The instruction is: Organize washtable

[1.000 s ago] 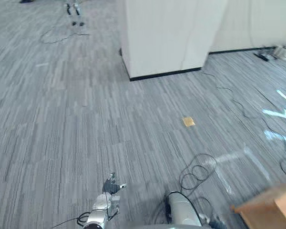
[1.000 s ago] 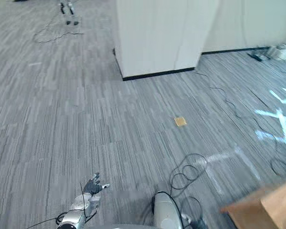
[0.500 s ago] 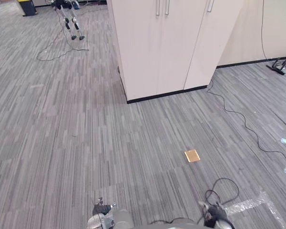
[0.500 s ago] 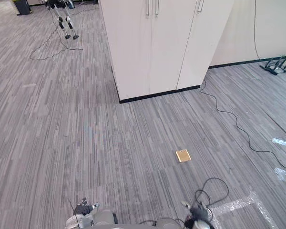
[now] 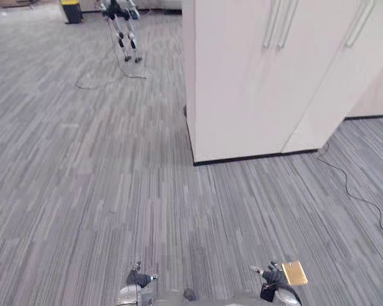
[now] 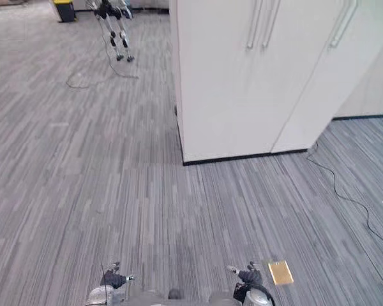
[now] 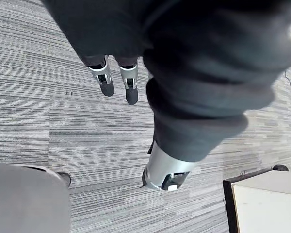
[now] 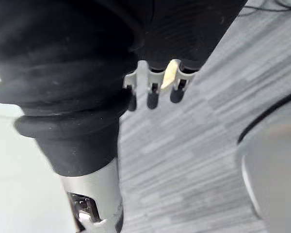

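Left eye: grey striped floor (image 5: pixel 83 178) all round. White cabinet (image 5: pixel 255 76) w/ long handles and black plinth stands ahead, right of centre. Thin cable (image 5: pixel 355 193) runs over the floor from near its right corner. Far back: dark bin (image 5: pixel 70 9) w/ yellow top, and a thin-legged rig (image 5: pixel 124 35) w/ a 2nd cable (image 5: pixel 105 80) looped near its feet. Left hand (image 5: pixel 138 279) sits low, left of centre. Right hand (image 5: pixel 270 276) sits low, right of centre. Both are over bare floor, well apart. Small gold plate (image 5: pixel 294 273) lies flat on the floor, just beside the right hand on its outer side.

Right eye: same layout. A thin strip of floor shows btwn plate and right hand.

Left wrist: fingers (image 7: pixel 104 82) straight, pointing at the floor, thumb (image 7: pixel 165 172) apart. Hand slack, empty. White block (image 7: pixel 264 206) w/ dark edge nearby, can't tell what.

Right wrist: fingers (image 8: pixel 153 94) hang loose in a row, thumb (image 8: pixel 94 208) apart, nothing held. Striped floor past them.
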Controlling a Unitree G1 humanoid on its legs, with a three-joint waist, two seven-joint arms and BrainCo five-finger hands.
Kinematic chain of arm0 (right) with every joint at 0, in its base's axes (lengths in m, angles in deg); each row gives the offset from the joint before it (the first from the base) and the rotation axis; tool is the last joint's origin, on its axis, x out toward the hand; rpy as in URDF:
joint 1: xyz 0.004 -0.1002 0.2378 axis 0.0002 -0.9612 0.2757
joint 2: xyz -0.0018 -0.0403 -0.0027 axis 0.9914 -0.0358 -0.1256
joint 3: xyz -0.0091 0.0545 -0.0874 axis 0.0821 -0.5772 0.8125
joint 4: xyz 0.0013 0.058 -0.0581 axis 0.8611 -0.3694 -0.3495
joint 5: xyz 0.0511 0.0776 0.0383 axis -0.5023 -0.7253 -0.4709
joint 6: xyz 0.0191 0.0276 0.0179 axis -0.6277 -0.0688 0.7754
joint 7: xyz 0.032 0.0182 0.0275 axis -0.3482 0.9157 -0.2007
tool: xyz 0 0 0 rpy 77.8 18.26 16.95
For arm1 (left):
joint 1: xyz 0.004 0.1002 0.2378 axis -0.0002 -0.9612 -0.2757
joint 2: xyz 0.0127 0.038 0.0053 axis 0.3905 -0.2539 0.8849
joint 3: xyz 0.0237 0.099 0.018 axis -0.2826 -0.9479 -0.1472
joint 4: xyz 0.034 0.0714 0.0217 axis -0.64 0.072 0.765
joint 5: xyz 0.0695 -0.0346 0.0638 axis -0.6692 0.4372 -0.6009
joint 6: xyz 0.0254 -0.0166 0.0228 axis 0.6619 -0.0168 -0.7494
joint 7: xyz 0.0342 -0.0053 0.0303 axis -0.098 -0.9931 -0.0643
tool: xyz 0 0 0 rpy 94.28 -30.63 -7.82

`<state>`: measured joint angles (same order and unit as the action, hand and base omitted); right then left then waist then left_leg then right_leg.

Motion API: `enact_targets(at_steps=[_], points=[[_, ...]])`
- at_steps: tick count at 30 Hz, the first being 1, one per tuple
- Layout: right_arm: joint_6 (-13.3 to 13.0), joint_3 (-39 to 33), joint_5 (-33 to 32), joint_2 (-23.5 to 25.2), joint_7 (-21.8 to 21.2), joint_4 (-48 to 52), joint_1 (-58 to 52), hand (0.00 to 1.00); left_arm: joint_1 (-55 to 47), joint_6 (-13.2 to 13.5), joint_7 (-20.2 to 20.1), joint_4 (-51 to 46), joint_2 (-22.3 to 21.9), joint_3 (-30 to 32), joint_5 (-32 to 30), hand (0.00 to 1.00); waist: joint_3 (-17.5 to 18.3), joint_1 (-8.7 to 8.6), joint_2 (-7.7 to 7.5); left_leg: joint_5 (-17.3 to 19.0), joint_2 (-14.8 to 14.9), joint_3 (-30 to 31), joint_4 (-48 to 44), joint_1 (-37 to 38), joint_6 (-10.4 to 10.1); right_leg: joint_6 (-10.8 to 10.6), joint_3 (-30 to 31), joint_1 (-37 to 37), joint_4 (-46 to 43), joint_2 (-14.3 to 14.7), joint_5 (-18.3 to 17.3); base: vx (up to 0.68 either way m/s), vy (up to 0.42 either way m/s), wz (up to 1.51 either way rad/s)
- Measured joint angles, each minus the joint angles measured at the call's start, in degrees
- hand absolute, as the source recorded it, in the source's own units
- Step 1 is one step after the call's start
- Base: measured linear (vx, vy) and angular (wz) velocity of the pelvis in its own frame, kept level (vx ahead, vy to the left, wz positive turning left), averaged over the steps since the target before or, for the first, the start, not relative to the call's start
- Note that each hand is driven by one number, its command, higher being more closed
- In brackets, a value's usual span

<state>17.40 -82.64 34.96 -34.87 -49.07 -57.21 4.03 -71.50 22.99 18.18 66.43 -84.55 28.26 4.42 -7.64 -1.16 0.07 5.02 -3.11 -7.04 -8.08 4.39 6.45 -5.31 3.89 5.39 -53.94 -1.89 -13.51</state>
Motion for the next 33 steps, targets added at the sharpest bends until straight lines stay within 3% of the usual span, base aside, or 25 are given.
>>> enact_targets(at_steps=[1,2,3,4,6,9,10,20,27,29,31,33], points=[[0.0,0.0,0.3,-0.2,0.0,0.0,-0.4,0.00,0.3,-0.3,0.0,0.4,-0.2,0.0,0.0,0.00,-0.1,-0.31,0.46,0.0,0.0,0.9,1.0,1.2,0.0,0.7,-0.4,1.3,3.1,0.4,-1.3,0.32,0.016,0.80],[0.0,-0.6,0.2,0.2,0.0,0.4,-1.0,0.00,0.0,-0.6,-0.1,0.6,-0.5,0.0,0.0,0.00,0.4,-1.25,0.47,0.1,0.0,2.8,2.3,2.2,-0.1,1.4,0.3,3.2,13.0,1.1,-2.0,0.30,-0.027,1.01],[0.1,-1.1,0.7,0.3,0.1,0.7,-1.2,0.00,-0.5,-0.6,-0.1,0.5,-0.7,0.1,0.0,0.00,1.0,-2.22,-0.11,0.8,-0.2,4.3,2.9,2.4,-1.3,1.9,2.6,3.3,26.9,1.7,-0.4,0.36,-0.059,1.23],[0.2,-1.2,1.1,0.7,0.1,0.3,-1.6,0.00,-0.2,-0.6,-0.2,0.3,0.0,0.0,-0.1,0.00,1.3,-2.28,-1.88,1.3,-1.0,5.2,3.2,3.0,-2.0,2.3,4.4,3.2,34.9,0.6,4.9,0.32,-0.076,0.95],[0.6,-1.3,1.1,1.1,0.1,-1.1,-2.0,0.00,-0.4,-0.7,0.1,0.6,0.1,1.8,0.0,0.00,2.5,-1.03,-3.44,2.6,-1.1,5.3,3.0,4.0,-4.0,1.4,5.0,1.7,39.9,-0.3,12.7,0.36,-0.131,0.48],[0.8,-1.2,1.2,-0.3,0.0,-2.1,-1.1,0.00,-1.7,-0.5,0.1,0.6,-1.4,3.2,0.7,0.00,3.3,-1.09,-0.65,3.6,1.9,3.9,3.9,3.8,-5.4,2.7,3.7,-0.3,45.6,1.7,13.9,0.30,-0.084,0.25],[0.9,1.4,-0.8,-0.8,-0.1,-3.4,-1.4,0.00,-1.6,-0.6,-0.1,2.7,-1.1,5.0,0.6,0.00,4.7,-1.12,-1.18,4.3,4.1,2.9,5.2,4.4,-6.6,3.9,3.8,-5.1,55.4,3.5,17.9,0.06,-0.015,0.00],[0.7,-0.7,-3.6,-0.7,-0.2,-3.8,-2.0,0.00,-1.5,-0.5,0.0,2.6,-1.2,5.0,1.8,0.00,4.7,-0.92,-1.17,4.2,4.0,5.3,5.2,1.9,-6.7,3.9,0.5,-4.3,56.4,2.8,17.9,0.00,0.006,0.14],[0.5,-3.9,-5.6,-0.7,-0.1,-5.7,-1.8,0.00,-0.6,1.2,0.0,2.5,-0.8,5.1,4.5,0.00,3.3,1.28,-1.73,3.8,4.2,5.8,3.6,-2.9,-8.1,3.1,-8.7,-5.0,58.6,0.3,16.8,0.07,0.042,0.66],[0.6,-4.0,-5.4,-0.8,-0.1,-6.0,-1.7,0.00,-0.1,1.7,-0.1,2.4,-0.8,5.1,5.2,0.00,2.7,2.28,-1.83,4.2,4.0,4.8,2.9,-3.4,-8.0,2.5,-10.5,-5.2,57.3,-0.5,15.4,0.07,0.079,0.62],[0.6,-4.5,-5.2,-0.4,-0.2,-6.0,-0.7,0.00,-0.1,1.7,-0.2,2.0,-0.8,5.6,5.2,0.00,1.5,2.06,-1.84,6.3,3.9,4.8,0.7,-3.6,-6.9,1.7,-12.2,-4.2,51.3,-1.5,11.0,0.05,0.084,0.52],[0.5,-5.1,-5.4,-0.6,-0.9,-5.2,-1.1,0.00,0.0,1.6,-0.4,1.7,-0.5,5.7,5.0,0.00,0.8,1.94,-2.14,10.4,2.6,4.0,-2.9,-3.2,-5.3,-1.4,-14.2,1.6,32.8,-5.6,2.4,0.08,0.127,0.42]])
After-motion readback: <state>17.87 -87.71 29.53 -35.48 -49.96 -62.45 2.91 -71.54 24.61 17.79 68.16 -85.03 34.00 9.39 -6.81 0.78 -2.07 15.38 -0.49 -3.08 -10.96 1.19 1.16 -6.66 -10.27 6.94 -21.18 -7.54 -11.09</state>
